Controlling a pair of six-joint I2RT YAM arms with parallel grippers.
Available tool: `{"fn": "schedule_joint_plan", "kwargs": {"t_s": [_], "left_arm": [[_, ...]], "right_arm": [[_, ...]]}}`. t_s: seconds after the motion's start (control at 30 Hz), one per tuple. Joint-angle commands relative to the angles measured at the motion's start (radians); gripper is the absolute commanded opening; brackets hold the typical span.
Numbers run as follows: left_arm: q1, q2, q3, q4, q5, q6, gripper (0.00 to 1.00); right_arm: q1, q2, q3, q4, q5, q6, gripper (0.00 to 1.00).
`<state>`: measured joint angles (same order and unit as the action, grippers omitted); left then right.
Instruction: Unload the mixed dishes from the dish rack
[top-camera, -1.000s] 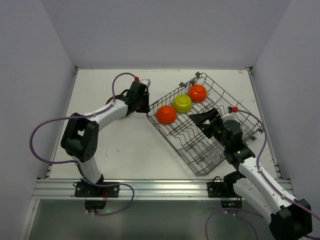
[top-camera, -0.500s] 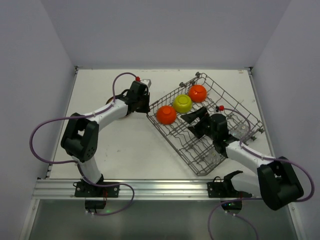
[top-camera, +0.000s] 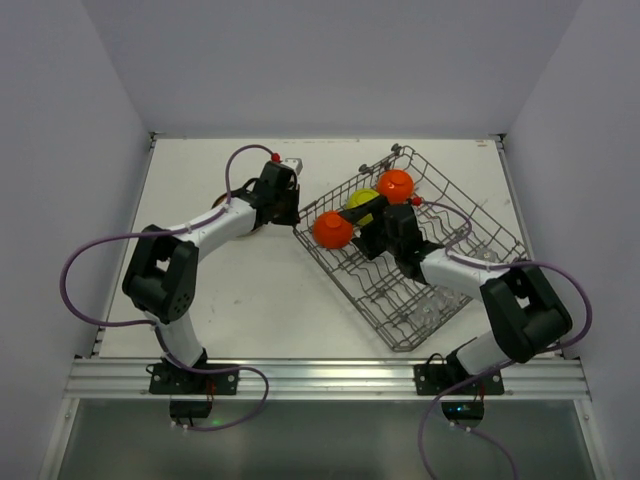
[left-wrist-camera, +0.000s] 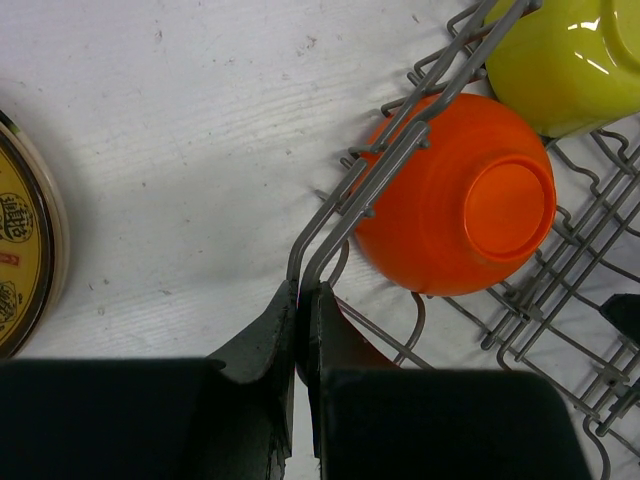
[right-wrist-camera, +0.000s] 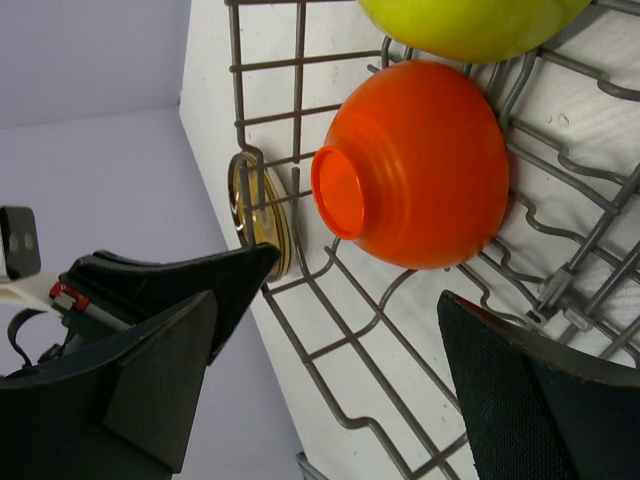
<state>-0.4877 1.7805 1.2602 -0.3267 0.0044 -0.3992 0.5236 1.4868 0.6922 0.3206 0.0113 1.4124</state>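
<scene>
Bowl (right-wrist-camera: 420, 165) seemingly close to right end effector (right-wrist-camera: 357, 278)

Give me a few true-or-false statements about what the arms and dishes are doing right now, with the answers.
1. The left gripper is shut on the dish rack rim. True.
2. The right gripper is clamped on the near orange bowl. False: its jaws stand open close to the bowl, gripping nothing.
3. The near orange bowl rests base-up in the rack. True.
4. The patterned plate stands between the rack's tines. False: it lies on the table, outside the rack.
</scene>
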Motion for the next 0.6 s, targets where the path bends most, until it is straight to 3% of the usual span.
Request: {"fn": "schedule_joint_plan", "kwargs": {"t_s": [0.0,0.17,0.57], "left_arm": [[-0.005,0.017,0.028,0.002,-0.009,-0.020,0.00],[-0.003,0.010,0.025,0.002,-0.009,-0.016,0.00],[-0.005,0.002,0.018,0.000,-0.014,-0.013,0.00]], "right_arm": [[0.004,0.044,0.044,-0.023,0.105,0.054,0.93],[0.004,0.081,0.049,-0.011,0.159,0.034,0.93],[0.004,0.240,0.063,0.150,0.127,-0.047,0.95]]}}
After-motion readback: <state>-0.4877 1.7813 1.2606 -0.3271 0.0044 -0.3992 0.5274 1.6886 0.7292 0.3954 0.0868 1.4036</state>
